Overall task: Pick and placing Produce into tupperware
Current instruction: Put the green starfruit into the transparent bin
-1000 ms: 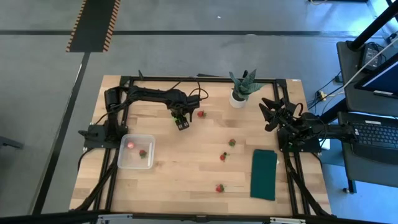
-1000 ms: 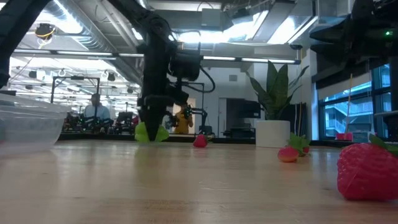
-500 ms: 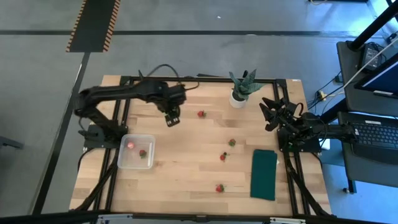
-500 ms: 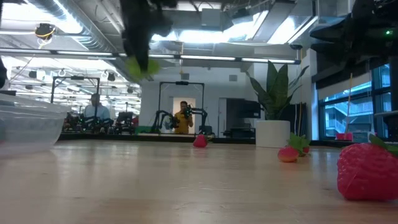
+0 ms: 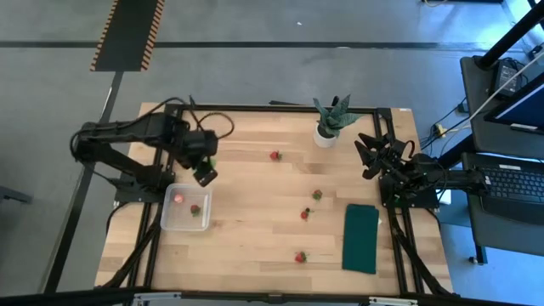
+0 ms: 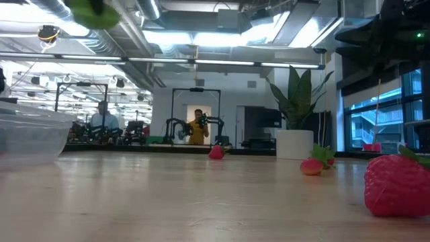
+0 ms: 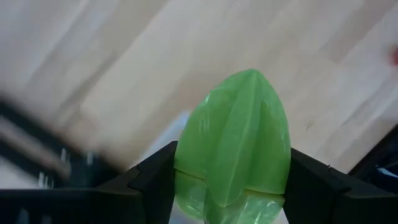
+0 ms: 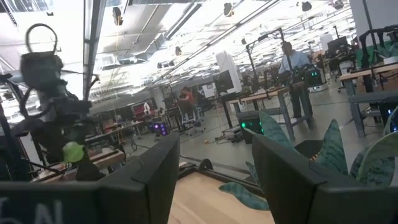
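Observation:
My left gripper (image 5: 205, 175) hovers above the table just beyond the far right corner of the clear tupperware (image 5: 185, 206), shut on the light green leafy piece (image 7: 233, 149). In the low view that piece (image 6: 94, 12) shows high up, and the tupperware (image 6: 30, 138) stands at the left. Two red pieces (image 5: 195, 209) lie inside the tupperware. Several strawberries lie on the wood: one (image 5: 274, 155) far, two (image 5: 317, 195) (image 5: 304, 214) mid-table, one (image 5: 300, 257) near. I see no olive-brown piece. My right gripper (image 5: 370, 157) waits open at the table's right edge. My left gripper pinches the leafy piece between its two fingers (image 7: 152, 180), one on each side of its lower part (image 7: 193, 186). The piece is lifted clear of the table, and its rounded tip (image 7: 252, 78) sticks out past the fingertips.
A spiky potted plant (image 5: 330, 123) stands at the far edge, close to my right gripper. A dark green cloth (image 5: 360, 238) lies near the right edge. Bare wood lies between the tupperware and the mid-table strawberries. A person stands in the room behind (image 6: 197, 128).
My left gripper, shut on the leafy piece, has risen from the table by the far strawberry. It has swung toward the left and near edges and now hangs beside the tupperware. The leafy piece has gone from table level to high up.

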`<state>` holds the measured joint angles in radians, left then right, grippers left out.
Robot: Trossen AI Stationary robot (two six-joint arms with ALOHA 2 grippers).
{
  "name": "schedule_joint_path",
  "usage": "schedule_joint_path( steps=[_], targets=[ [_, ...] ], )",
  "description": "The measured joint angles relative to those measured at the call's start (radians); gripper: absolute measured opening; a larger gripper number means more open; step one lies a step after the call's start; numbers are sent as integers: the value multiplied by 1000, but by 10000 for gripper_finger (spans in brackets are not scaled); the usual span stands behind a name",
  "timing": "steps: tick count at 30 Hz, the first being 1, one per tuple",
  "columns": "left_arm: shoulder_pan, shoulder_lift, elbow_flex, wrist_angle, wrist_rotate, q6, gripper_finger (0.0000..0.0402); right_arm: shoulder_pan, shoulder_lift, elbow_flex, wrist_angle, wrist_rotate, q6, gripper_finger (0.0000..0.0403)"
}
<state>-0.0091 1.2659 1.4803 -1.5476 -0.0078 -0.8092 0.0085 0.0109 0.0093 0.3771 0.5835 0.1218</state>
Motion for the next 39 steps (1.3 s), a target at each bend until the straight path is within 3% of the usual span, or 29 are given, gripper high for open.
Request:
schedule_joint_path(
  steps=[8,18,22,31,39],
  targets=[
    [-146,19,-62,-23,0,-258,228,0,0,0,0,0,-1,204],
    [-201,25,-351,3,17,-440,231,0,0,0,-7,0,-4,204],
    [-188,25,-477,92,66,-444,231,0,0,0,-7,0,-4,204],
    [-179,25,-702,466,103,-446,227,0,0,0,-7,0,0,204],
    [-179,26,-786,517,103,-447,228,0,0,0,-6,0,0,204]
  ],
)
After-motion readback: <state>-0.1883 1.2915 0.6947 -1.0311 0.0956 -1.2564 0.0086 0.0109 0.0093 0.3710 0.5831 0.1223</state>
